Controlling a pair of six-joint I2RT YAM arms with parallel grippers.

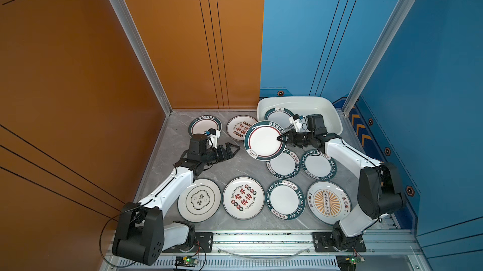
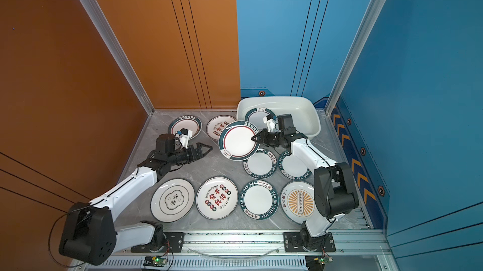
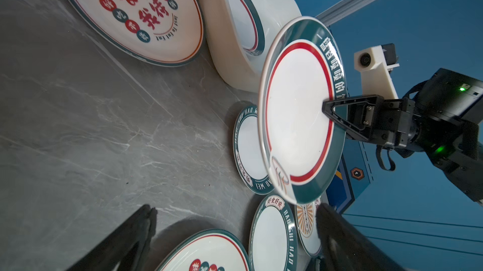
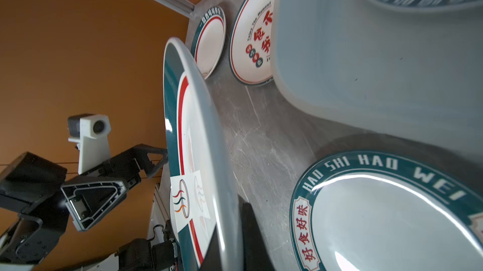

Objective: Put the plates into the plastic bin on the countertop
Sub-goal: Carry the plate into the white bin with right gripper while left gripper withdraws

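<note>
Grey, marble-veined countertop (image 1: 235, 170) floors an orange-and-blue booth in both top views. On it the right gripper (image 1: 281, 138) is clamped on the rim of a teal-rimmed plate (image 1: 262, 140), which it holds tilted and clear of the surface. The plastic bin (image 1: 337, 118) sits just behind that gripper, and another plate (image 1: 277, 116) already lies inside it. Pinching the edge leaves the plate's face free, which I judge suits sliding it over the bin's rim. The left gripper (image 1: 235, 151) stands with jaws wide apart and empty. It is just off the held plate's opposite edge and does not touch it, so the plate hangs wholly from the right. The remaining plates (image 1: 243, 197) lie flat on the countertop around both grippers.

From the left wrist, the left fingers (image 3: 136, 233) frame the scene far apart, with nothing between them. Ahead of them the held plate (image 3: 295, 115) stands nearly on edge, with the right gripper (image 3: 326, 107) closed across its rim. The bin wall (image 3: 230, 68) is beyond.

From the right wrist, the plate (image 4: 193, 152) rises edge-on straight out of the jaws. The left gripper (image 4: 122, 180) hovers open on its far side. The bin wall (image 4: 339, 60) runs close alongside, so probably only a short swing toward it is needed.
</note>
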